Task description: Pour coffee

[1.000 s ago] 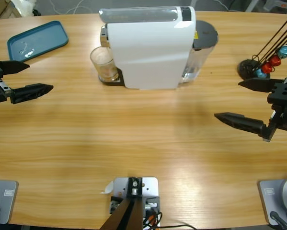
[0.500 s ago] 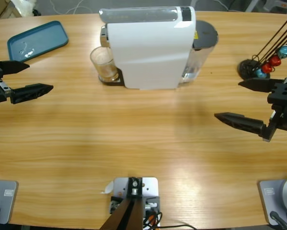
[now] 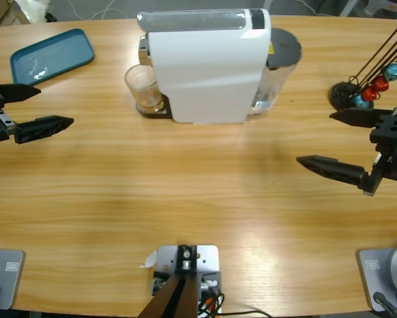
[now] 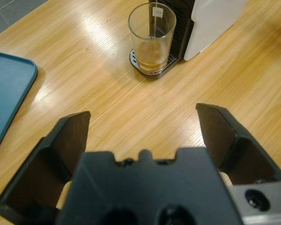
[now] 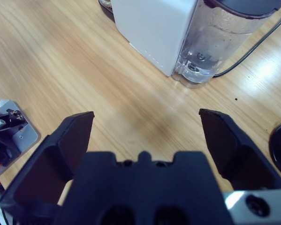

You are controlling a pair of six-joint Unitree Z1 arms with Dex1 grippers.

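Note:
A clear glass tumbler [image 3: 142, 88] stands on the drip tray of the white coffee machine [image 3: 208, 63], at the machine's left side. A shallow amber layer of coffee [image 4: 151, 58] lies in the tumbler [image 4: 152, 37]. My left gripper [image 3: 46, 106] is open at the table's left edge, well short of the tumbler, with nothing between its jaws. My right gripper [image 3: 321, 139] is open at the right side, apart from the machine and holding nothing. In the left wrist view the left gripper [image 4: 142, 123] faces the tumbler; in the right wrist view the right gripper [image 5: 145, 121] faces the machine [image 5: 152, 26].
A teal tray [image 3: 51, 55] lies at the back left. A black stand with red and blue capsules [image 3: 374, 89] sits at the back right. The machine's clear water tank [image 5: 224, 37] has a black cord beside it. Bare wood fills the table's middle.

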